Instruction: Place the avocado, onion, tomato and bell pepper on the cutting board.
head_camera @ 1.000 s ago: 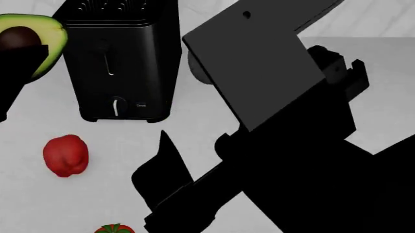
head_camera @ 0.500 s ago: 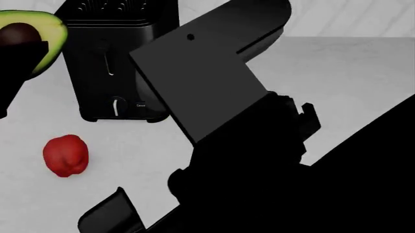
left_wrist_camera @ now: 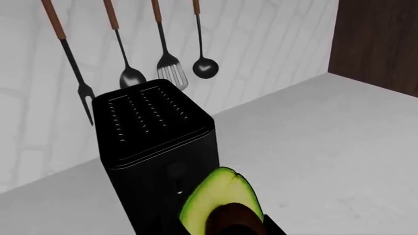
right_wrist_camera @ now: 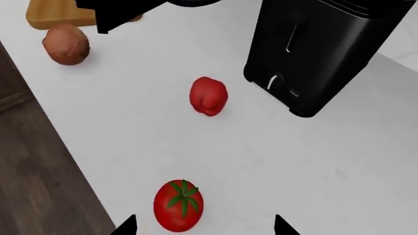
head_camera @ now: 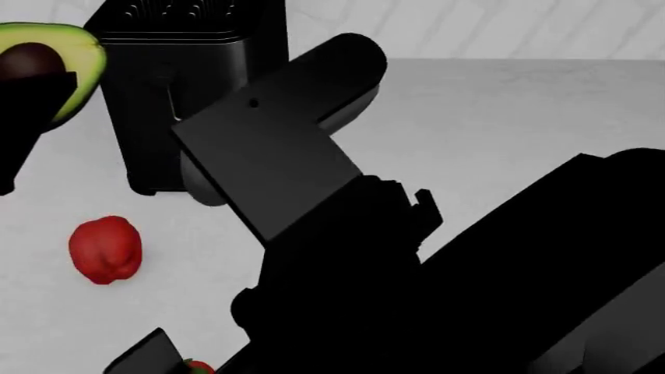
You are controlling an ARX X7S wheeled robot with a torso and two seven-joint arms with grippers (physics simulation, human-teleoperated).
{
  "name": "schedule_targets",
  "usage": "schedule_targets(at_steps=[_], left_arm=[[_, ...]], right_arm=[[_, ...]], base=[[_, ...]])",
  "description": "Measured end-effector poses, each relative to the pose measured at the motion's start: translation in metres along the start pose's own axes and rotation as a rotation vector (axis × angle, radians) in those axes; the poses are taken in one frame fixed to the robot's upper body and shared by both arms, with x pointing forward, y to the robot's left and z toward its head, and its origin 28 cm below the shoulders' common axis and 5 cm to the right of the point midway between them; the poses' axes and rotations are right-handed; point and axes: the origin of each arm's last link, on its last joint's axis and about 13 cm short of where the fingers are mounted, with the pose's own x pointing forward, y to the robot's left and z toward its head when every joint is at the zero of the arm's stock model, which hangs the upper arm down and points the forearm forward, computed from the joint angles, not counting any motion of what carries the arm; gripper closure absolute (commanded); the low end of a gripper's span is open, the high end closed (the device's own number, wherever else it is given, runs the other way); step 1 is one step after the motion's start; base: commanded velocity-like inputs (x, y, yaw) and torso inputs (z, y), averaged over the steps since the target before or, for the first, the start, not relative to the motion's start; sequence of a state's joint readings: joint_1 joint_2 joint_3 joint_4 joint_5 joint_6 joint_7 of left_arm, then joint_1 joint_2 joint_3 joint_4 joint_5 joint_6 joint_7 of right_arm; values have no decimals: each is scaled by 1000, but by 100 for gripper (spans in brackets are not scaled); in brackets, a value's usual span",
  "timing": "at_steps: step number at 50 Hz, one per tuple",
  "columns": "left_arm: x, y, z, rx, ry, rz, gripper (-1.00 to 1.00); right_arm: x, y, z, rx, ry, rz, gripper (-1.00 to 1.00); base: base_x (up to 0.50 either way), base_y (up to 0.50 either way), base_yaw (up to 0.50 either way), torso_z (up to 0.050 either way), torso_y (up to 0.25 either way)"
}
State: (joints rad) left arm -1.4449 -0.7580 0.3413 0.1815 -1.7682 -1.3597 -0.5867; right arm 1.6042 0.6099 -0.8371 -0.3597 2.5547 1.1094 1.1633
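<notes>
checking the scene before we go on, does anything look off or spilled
Nothing is spilled or damaged. The avocado is held up off the counter in the left gripper; the bell pepper, tomato and onion sit intact on the counter.

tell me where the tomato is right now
The tomato sits on the white counter, nearest the right pincer in the right wrist view, with the bell pepper beyond it toward the black toaster.

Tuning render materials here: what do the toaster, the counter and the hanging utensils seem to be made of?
Toaster: black, smooth, slightly glossy, with soft highlights on its sides; painted metal or plastic, the look leaves it open.
Counter: pale grey-white, matte, faintly mottled; stone or laminate by its look.
Utensils: dark metal heads with a dull shine, and reddish-brown handles that look like wood.
</notes>
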Motion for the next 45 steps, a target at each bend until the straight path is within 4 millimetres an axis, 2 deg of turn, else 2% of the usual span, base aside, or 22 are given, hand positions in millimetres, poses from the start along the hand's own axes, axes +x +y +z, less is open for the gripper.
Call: schedule_targets(at_steps=[15,26,45], left_arm=[[-1,0,0,8,-5,6,100],[0,1,-1,14,-8,11,100],[-1,2,-3,21,-9,16,100]], right_arm=[[19,-4,-4,9,12,49,-100],[41,-10,-14,35,29,92,-100],[67,-14,-28,75,52,150,-100]], base=[[0,0,0,0,0],[0,0,0,0,1],[0,0,0,0,1]])
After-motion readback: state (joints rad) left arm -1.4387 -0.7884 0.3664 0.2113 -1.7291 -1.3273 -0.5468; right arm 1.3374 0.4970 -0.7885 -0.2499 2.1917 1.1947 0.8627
